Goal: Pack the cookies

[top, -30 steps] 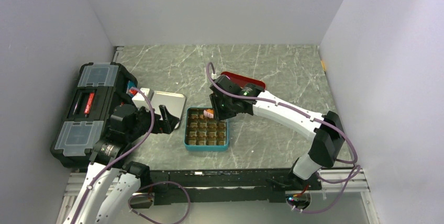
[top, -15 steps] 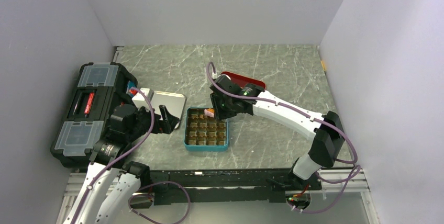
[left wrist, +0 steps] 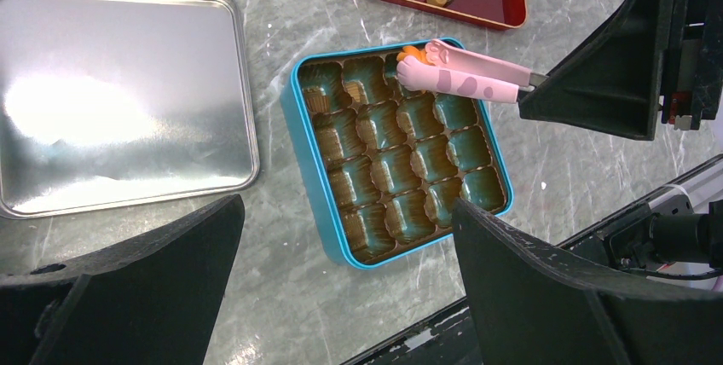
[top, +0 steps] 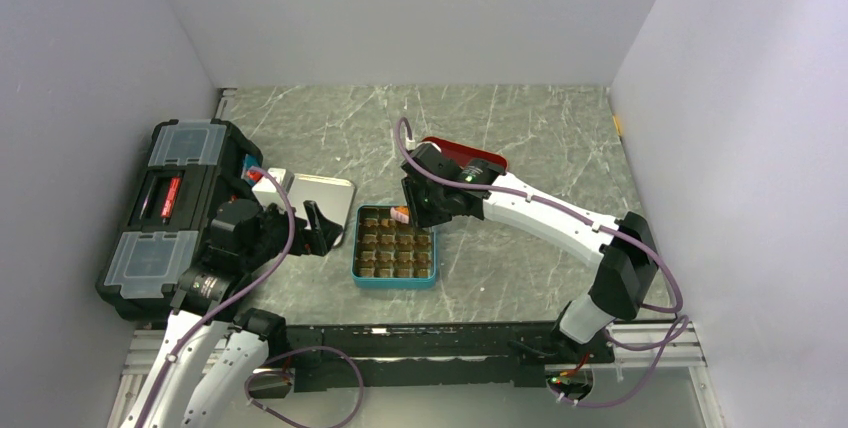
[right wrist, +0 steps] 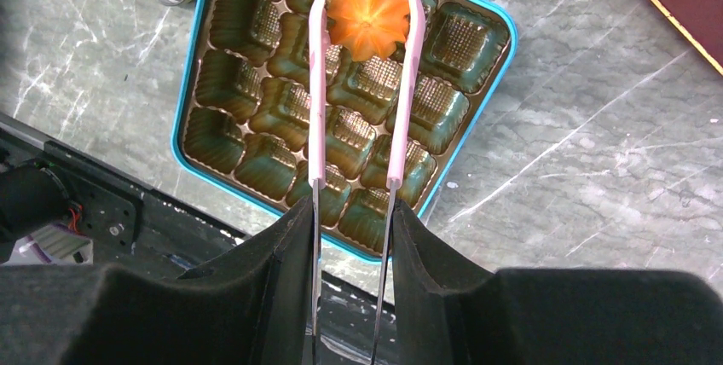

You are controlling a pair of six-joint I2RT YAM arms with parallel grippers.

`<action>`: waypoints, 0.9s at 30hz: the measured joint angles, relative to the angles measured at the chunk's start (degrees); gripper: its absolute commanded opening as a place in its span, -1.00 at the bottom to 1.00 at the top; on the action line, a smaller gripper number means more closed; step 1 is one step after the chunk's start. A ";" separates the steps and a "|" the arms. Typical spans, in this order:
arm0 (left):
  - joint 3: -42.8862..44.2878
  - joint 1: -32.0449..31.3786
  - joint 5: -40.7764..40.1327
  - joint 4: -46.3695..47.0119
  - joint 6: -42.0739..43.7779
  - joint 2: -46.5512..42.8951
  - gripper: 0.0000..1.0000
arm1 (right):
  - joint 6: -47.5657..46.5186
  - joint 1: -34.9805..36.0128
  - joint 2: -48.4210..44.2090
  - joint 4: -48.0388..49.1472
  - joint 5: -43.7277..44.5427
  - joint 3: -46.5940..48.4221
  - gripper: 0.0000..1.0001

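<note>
The right pincer (right wrist: 349, 211), partly closed, clamps pink tongs (right wrist: 317, 84) pinching an orange flower-shaped cookie (right wrist: 370, 17) over the teal tin (right wrist: 189, 71) with its pleated brown cups; the left pincer (left wrist: 348, 207) gapes empty.

We read this as robot lab cell: bare white walls (top: 400, 18), marble-look table (top: 540, 128), toolbox (top: 165, 213) at 9 o'clock.

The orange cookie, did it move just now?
No. The orange cookie stays over the same far corner of the teal tin, between the pink tongs.
</note>
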 measured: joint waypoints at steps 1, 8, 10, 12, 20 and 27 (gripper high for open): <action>0.00 0.00 0.00 -0.02 0.00 0.00 0.98 | 0.00 0.00 0.00 0.00 0.00 0.00 -0.29; 0.00 0.00 0.00 0.00 0.00 0.00 0.98 | 0.13 0.00 0.00 0.02 0.00 0.00 -0.26; 0.00 0.00 0.00 0.00 0.00 0.00 0.98 | 0.15 0.00 0.00 0.02 0.00 0.00 -0.25; 0.00 0.00 0.00 0.00 0.00 0.00 0.98 | 0.17 0.00 0.00 0.02 0.00 0.00 -0.25; 0.00 0.00 0.00 0.00 0.00 0.00 0.98 | 0.35 0.00 0.00 0.02 0.00 0.00 -0.22; 0.00 0.00 0.00 0.00 0.00 0.00 0.98 | 0.39 0.00 0.00 0.02 0.00 0.00 -0.17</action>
